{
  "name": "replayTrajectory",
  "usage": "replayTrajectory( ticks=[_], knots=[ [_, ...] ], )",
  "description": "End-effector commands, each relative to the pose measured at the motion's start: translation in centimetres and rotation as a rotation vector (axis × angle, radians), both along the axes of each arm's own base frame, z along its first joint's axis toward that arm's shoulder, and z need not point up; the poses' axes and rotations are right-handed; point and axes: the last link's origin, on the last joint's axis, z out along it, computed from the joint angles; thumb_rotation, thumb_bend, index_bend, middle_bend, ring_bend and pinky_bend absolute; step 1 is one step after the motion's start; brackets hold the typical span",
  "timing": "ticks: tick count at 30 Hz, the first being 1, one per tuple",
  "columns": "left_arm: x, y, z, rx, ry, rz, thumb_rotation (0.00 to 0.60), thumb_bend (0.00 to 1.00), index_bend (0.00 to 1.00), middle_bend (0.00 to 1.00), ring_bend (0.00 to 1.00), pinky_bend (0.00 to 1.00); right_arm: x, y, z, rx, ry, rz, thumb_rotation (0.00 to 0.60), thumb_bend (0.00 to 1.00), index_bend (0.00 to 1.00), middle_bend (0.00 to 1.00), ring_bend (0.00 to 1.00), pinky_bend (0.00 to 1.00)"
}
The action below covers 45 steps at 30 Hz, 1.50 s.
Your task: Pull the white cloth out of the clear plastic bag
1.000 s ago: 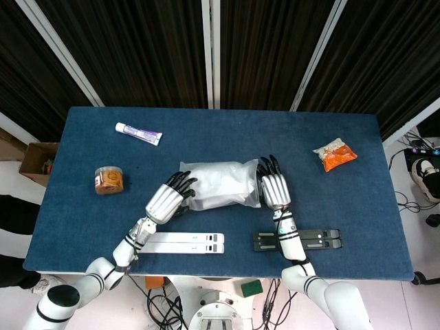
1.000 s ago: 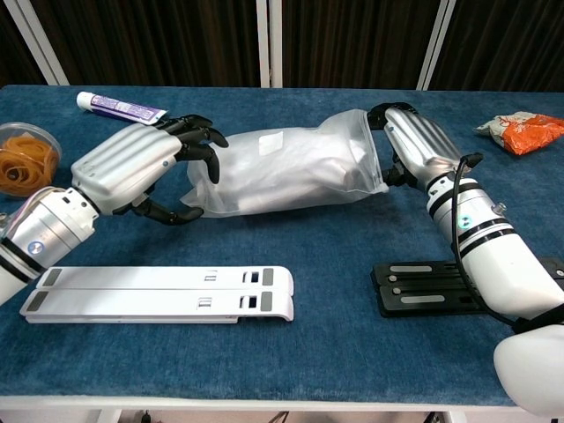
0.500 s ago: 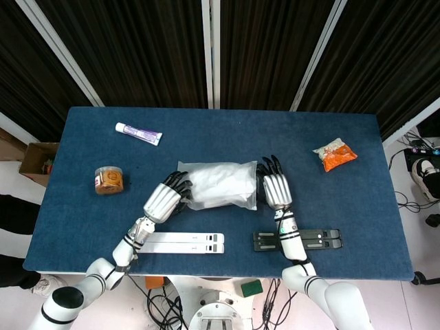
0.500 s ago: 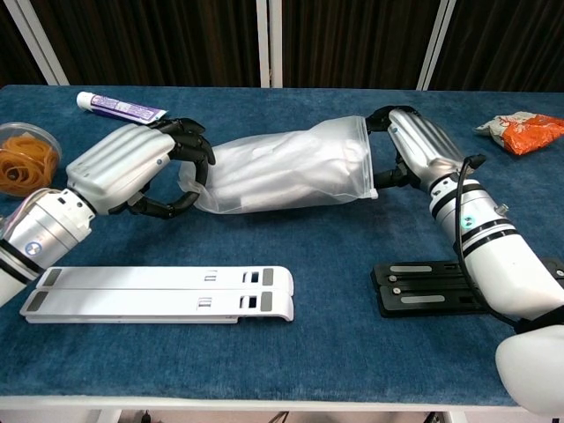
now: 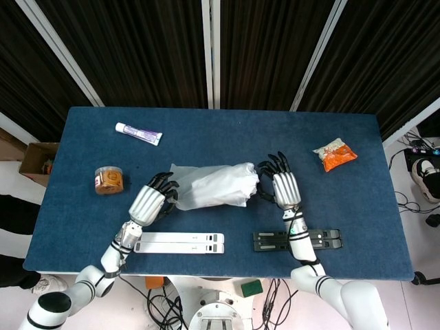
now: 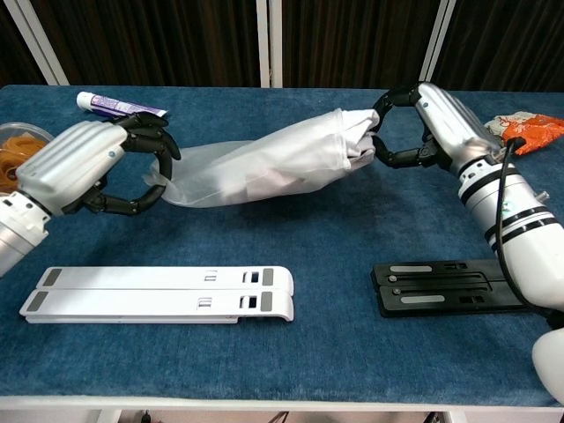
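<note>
The clear plastic bag (image 6: 238,167) is stretched slantwise above the table between my two hands. My left hand (image 6: 84,163) pinches its closed left end, low near the table. Higher up, my right hand (image 6: 432,119) pinches the white cloth (image 6: 352,132), whose bunched end sticks out of the bag's mouth. Most of the cloth still lies inside the bag. From the head view the bag (image 5: 206,189) runs between the left hand (image 5: 148,201) and the right hand (image 5: 284,187), with the cloth (image 5: 246,175) at its right end.
A white folded stand (image 6: 167,293) and a black one (image 6: 449,286) lie near the table's front edge. A toothpaste tube (image 6: 115,106) and a jar of rubber bands (image 5: 108,180) are at the left. An orange snack bag (image 5: 335,155) lies at the right.
The hands have drawn apart: the left moved left with the bag's end, the right moved right and up. The bag is now taut and the cloth's end has come out of its mouth.
</note>
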Motion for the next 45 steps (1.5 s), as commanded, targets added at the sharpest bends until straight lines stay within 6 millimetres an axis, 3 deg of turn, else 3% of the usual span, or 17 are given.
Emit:
replayTrajectory(
  ticks=[1, 13, 17, 19, 21, 22, 25, 27, 28, 31, 36, 41, 45],
  knots=[
    [-1.1, -0.6, 1.0, 0.009, -0.020, 0.026, 0.600, 0.47, 0.66, 0.34, 0.15, 0.19, -1.2, 0.5, 2.8, -0.034, -0.022, 0.017, 0.600, 0.79, 0.88, 0.37, 0.12, 0.06],
    [-3.7, -1.9, 2.7, -0.013, -0.010, 0.110, 0.600, 0.47, 0.66, 0.34, 0.15, 0.19, -4.1, 1.9, 13.9, -0.217, -0.002, -0.011, 0.600, 0.79, 0.88, 0.37, 0.12, 0.06],
    [-3.7, -2.0, 3.0, -0.037, -0.022, 0.130, 0.600, 0.47, 0.65, 0.33, 0.15, 0.19, -6.0, 1.9, 15.6, -0.224, 0.051, -0.070, 0.600, 0.79, 0.88, 0.37, 0.12, 0.06],
    [-3.6, -2.2, 3.1, -0.063, -0.019, 0.142, 0.600, 0.42, 0.59, 0.31, 0.15, 0.19, -7.3, 2.0, 15.5, -0.182, 0.080, -0.112, 0.600, 0.79, 0.87, 0.36, 0.12, 0.06],
    [-3.3, -2.4, 3.4, -0.088, -0.021, 0.152, 0.600, 0.25, 0.43, 0.25, 0.13, 0.18, -8.7, 2.1, 14.9, -0.100, 0.105, -0.174, 0.600, 0.76, 0.79, 0.32, 0.11, 0.06],
    [-3.1, -2.4, 3.6, -0.098, -0.027, 0.158, 0.600, 0.18, 0.35, 0.22, 0.12, 0.18, -9.1, 2.0, 14.7, -0.060, 0.112, -0.203, 0.600, 0.69, 0.66, 0.26, 0.07, 0.05],
    [-2.5, -2.5, 4.9, -0.115, -0.045, 0.174, 0.600, 0.09, 0.23, 0.18, 0.10, 0.17, -9.6, 1.7, 14.6, 0.052, 0.155, -0.278, 0.600, 0.46, 0.24, 0.09, 0.00, 0.00],
    [-2.4, -2.5, 6.2, -0.105, -0.047, 0.185, 0.600, 0.07, 0.21, 0.17, 0.09, 0.17, -9.2, 1.6, 14.9, 0.096, 0.169, -0.292, 0.600, 0.37, 0.06, 0.02, 0.00, 0.00],
    [-2.4, -2.6, 7.2, -0.094, -0.047, 0.194, 0.600, 0.07, 0.21, 0.17, 0.09, 0.16, -8.8, 1.6, 15.2, 0.132, 0.177, -0.286, 0.600, 0.34, 0.02, 0.01, 0.00, 0.00],
    [-3.0, -2.9, 10.0, -0.067, -0.034, 0.231, 0.600, 0.06, 0.21, 0.17, 0.09, 0.16, -7.4, 1.9, 16.5, 0.195, 0.167, -0.242, 0.600, 0.33, 0.00, 0.01, 0.00, 0.00],
    [-5.5, -4.2, 14.9, -0.008, 0.042, 0.350, 0.600, 0.06, 0.22, 0.17, 0.09, 0.17, -5.9, 3.5, 19.7, 0.216, 0.162, -0.132, 0.600, 0.33, 0.03, 0.12, 0.00, 0.04],
    [-8.4, -6.5, 18.6, 0.044, 0.075, 0.483, 0.600, 0.06, 0.23, 0.17, 0.09, 0.17, -6.7, 6.0, 22.9, 0.100, 0.264, -0.095, 0.600, 0.35, 0.17, 0.19, 0.05, 0.13],
    [-10.0, -9.1, 20.8, 0.086, 0.075, 0.564, 0.600, 0.06, 0.24, 0.17, 0.09, 0.17, -8.1, 8.7, 24.3, -0.014, 0.387, -0.113, 0.600, 0.36, 0.22, 0.20, 0.06, 0.15]
  ],
)
